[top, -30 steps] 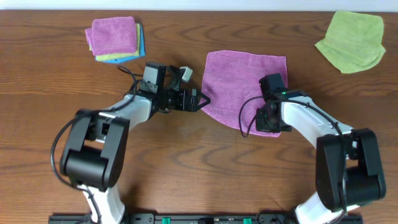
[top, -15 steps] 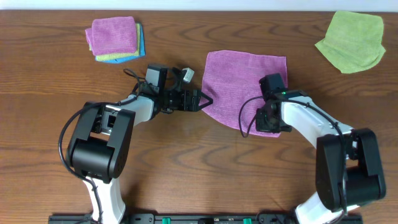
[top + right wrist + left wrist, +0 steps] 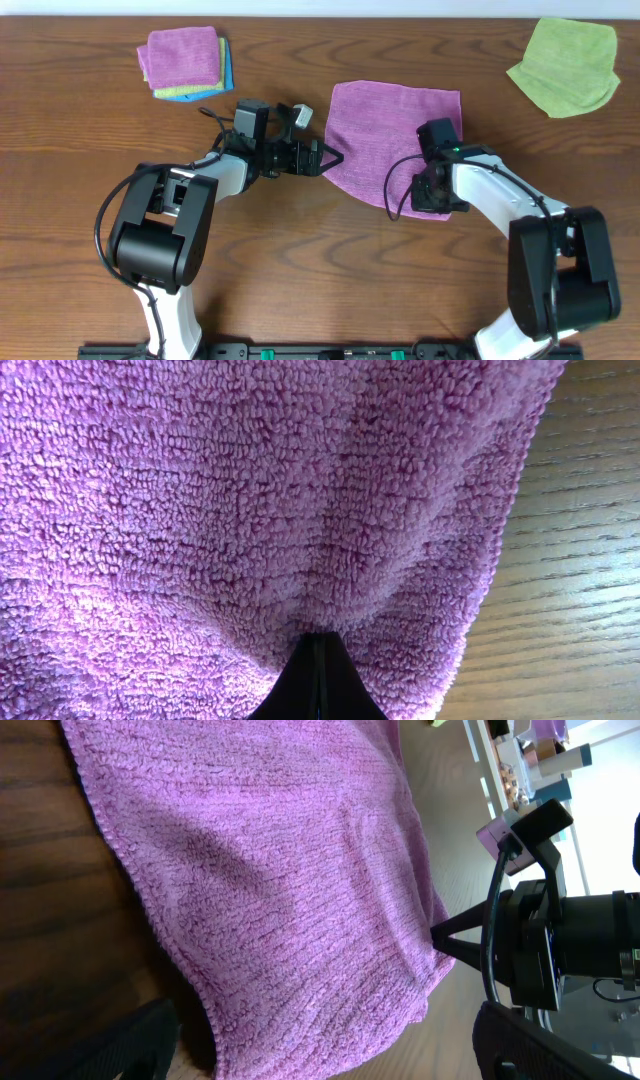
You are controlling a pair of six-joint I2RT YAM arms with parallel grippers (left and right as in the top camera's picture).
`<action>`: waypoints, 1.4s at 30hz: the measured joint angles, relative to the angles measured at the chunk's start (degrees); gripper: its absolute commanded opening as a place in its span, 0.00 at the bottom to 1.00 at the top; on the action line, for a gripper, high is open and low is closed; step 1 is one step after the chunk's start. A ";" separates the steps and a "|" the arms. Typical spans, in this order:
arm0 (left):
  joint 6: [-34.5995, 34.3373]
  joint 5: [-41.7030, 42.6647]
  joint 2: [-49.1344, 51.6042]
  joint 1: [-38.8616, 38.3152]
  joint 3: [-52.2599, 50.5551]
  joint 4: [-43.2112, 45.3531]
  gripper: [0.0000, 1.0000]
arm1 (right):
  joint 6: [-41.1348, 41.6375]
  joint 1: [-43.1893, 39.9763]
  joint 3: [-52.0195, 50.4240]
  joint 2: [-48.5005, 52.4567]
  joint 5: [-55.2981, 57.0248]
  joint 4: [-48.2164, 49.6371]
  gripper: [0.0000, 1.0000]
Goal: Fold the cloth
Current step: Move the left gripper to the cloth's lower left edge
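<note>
Now: cloth flat, single layer, on table; fold not begun.
Item 1, R gripper: jaws closed tight, pinching cloth's near-right corner, pile puckered at tips. Item 2, L gripper: jaws wide, holding nothing, at cloth's left edge. Advice: L should go low, take near-left hem fully, then both lift evenly & carry near edge onto far edge, corners matched. Folded stack well left of cloth; lime-green cloth well right. Labels/writing: none legible, no tag seen.

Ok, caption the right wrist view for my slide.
Shut right fingers pinch the fuzzy purple microfibre cloth on the brown wooden table.
</note>
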 measured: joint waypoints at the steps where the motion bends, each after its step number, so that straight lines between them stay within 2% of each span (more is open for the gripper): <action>1: 0.00 0.00 0.00 0.00 0.00 0.00 0.95 | 0.00 0.00 0.00 0.00 0.00 0.02 0.01; 19: 0.00 0.04 0.68 -1.84 0.00 0.66 0.95 | 0.00 0.00 0.00 0.00 0.00 0.02 0.01; 28: -2.86 3.67 4.48 -1.84 0.07 7.23 0.95 | 0.00 0.00 0.00 0.00 -0.02 -0.04 0.01; 34: -4.85 8.48 4.92 -1.84 0.07 7.06 0.95 | 0.00 0.00 0.02 0.00 0.00 0.02 0.01; 42: -8.59 19.12 5.33 -1.84 0.07 6.93 0.95 | 0.00 0.00 0.00 0.00 -0.02 0.11 0.01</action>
